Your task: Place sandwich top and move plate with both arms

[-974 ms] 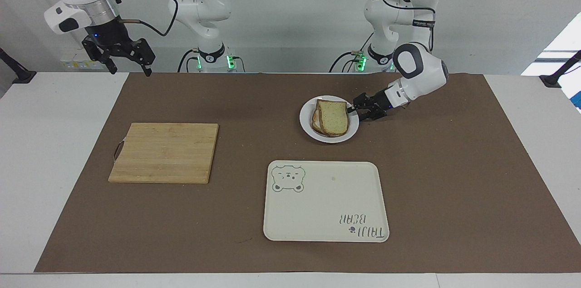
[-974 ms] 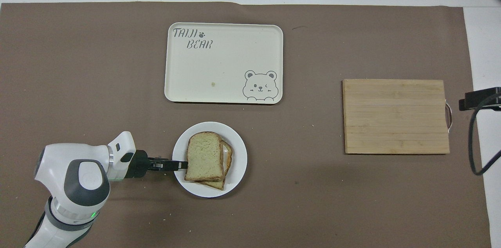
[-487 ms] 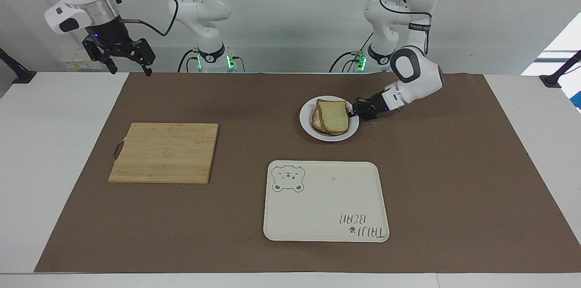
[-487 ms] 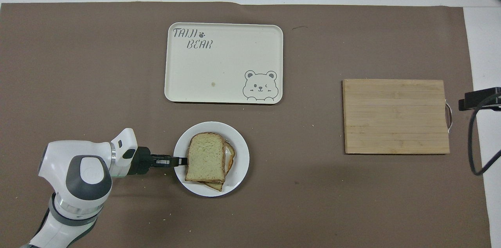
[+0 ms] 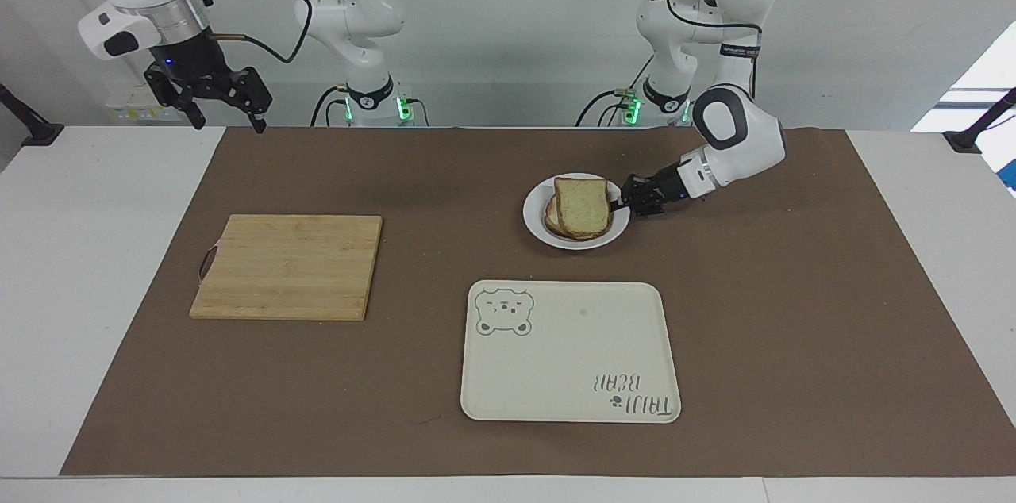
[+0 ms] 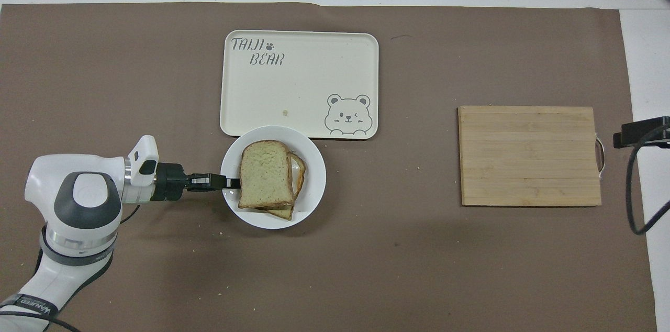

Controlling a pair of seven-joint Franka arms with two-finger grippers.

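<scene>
Sandwich top [image 5: 583,204], pale speckled slice with brown crust, lying uppermost on the stack of bread on the plate [image 5: 536,227], askew over the slice beneath. Plate seen in the facing view nearer to the robots than the tray [image 5: 568,351], small gap between the two, whether raised off the brown mat [image 5: 794,312] not clear. Left gripper [image 5: 621,201] clamped tight on the plate's rim at the edge toward the left arm's end of the table, fingertips pinched together just beside the bread. Right gripper [image 5: 224,122] hanging high over the mat's corner at the right arm's end, well apart from the tray, jaws spread wide, holding nothing, arm waiting. Cutting board [image 5: 287,266] lying beside the tray toward the right arm's end.

From overhead: sandwich top [image 6: 265,174] on the plate [image 6: 314,185], plate's rim overlapping the tray [image 6: 299,84] edge nearest the robots. Left gripper [image 6: 230,182] pinching that rim, reaching in at a downward slant. Cutting board [image 6: 529,155] well apart from the tray. Right gripper in sight at the right edge here
</scene>
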